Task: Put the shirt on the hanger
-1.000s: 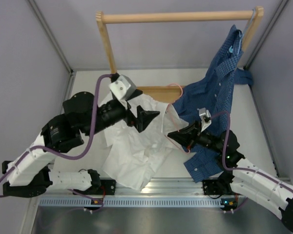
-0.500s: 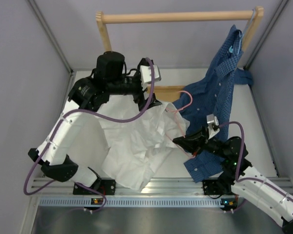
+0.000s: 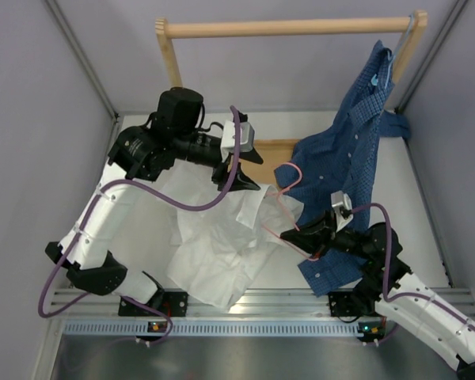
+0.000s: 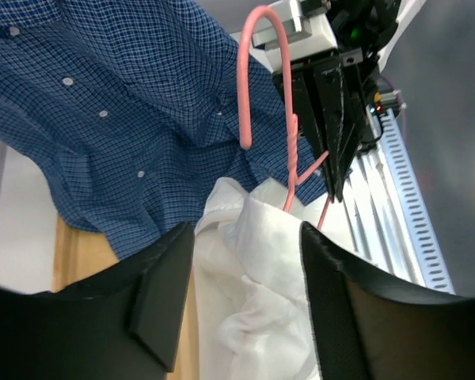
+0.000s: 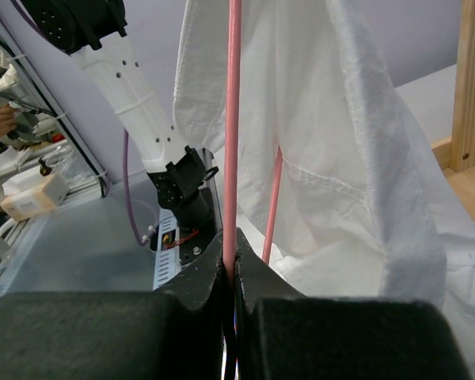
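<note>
The white shirt [image 3: 218,245] lies crumpled in the middle of the table, its top edge raised against the pink hanger [image 3: 289,170]. My right gripper [image 3: 291,235] is shut on the hanger's lower wire [image 5: 233,119] and holds it up; the shirt [image 5: 324,119] hangs draped around the wires. In the left wrist view the hanger's hook [image 4: 257,79] sticks out above the white cloth [image 4: 257,317]. My left gripper [image 3: 241,180] reaches over from the back; its jaws stand wide apart [image 4: 245,229] with loose shirt cloth between them.
A blue checked shirt [image 3: 348,142] hangs on a light blue hanger [image 3: 384,67] from the wooden rack bar [image 3: 293,28] at the back right, its tail trailing under my right arm. The rack's wooden base [image 3: 265,149] lies behind the shirt. A metal rail [image 3: 245,305] runs along the near edge.
My left arm turned its gripper and dipped slightly. The right gripper shifted slightly with the hanger, whose hook now stands clear of the cloth.
</note>
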Controlling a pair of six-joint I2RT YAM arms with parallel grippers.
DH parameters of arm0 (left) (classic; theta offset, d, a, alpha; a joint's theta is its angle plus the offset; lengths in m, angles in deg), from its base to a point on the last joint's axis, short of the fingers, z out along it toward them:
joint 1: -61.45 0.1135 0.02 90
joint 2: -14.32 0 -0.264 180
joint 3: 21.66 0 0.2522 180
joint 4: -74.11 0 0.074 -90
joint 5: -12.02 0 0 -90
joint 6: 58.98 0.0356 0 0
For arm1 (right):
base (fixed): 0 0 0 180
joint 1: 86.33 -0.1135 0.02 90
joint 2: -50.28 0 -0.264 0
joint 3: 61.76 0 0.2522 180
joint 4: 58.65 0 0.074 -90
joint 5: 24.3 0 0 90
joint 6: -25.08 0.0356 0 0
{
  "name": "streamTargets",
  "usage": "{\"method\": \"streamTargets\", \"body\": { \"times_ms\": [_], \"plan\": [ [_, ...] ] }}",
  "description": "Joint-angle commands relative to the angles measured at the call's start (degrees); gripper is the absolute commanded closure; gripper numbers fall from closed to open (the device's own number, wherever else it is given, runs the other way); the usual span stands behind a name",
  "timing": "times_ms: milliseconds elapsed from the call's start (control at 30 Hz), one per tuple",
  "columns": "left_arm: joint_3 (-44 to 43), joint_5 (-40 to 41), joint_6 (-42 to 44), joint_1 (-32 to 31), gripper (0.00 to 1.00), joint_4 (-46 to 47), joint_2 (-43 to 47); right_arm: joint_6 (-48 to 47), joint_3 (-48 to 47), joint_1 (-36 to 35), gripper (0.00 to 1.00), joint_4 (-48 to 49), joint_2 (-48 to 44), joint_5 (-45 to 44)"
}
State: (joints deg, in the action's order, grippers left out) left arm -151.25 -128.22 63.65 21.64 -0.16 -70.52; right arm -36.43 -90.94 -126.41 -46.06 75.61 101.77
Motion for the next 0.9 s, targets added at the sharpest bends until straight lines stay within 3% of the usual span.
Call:
{"method": "streamTargets", "body": {
  "times_ms": [0, 167, 333, 667, 867],
  "plan": [
    [-0.09, 1.0, 2.1, 0.35, 0.43, -2.32, 2.83, -1.95, -3.57, -0.62, 1.0, 2.83, -0.53, 0.23],
    [-0.54, 7.08, 1.05, 0.35, 0.37, -6.19, 2.05, -2.47, -4.18, -0.62, 1.0, 1.87, -0.54, 0.22],
    [0.78, 4.19, 2.27, 0.35, 0.35, -7.25, 0.29, -2.83, -5.14, -0.62, 1.0, 1.78, 0.52, 1.98],
    [3.07, -5.13, 9.03, 0.17, 0.77, -8.22, 0.46, -5.2, -8.83, -0.62, 1.0, -1.39, 1.04, 2.07],
    [2.89, -10.49, 10.44, -0.26, 0.88, -8.22, -0.5, -4.85, -10.33, -0.62, 1.0, 0.54, 3.15, 2.77]
  ]
}}
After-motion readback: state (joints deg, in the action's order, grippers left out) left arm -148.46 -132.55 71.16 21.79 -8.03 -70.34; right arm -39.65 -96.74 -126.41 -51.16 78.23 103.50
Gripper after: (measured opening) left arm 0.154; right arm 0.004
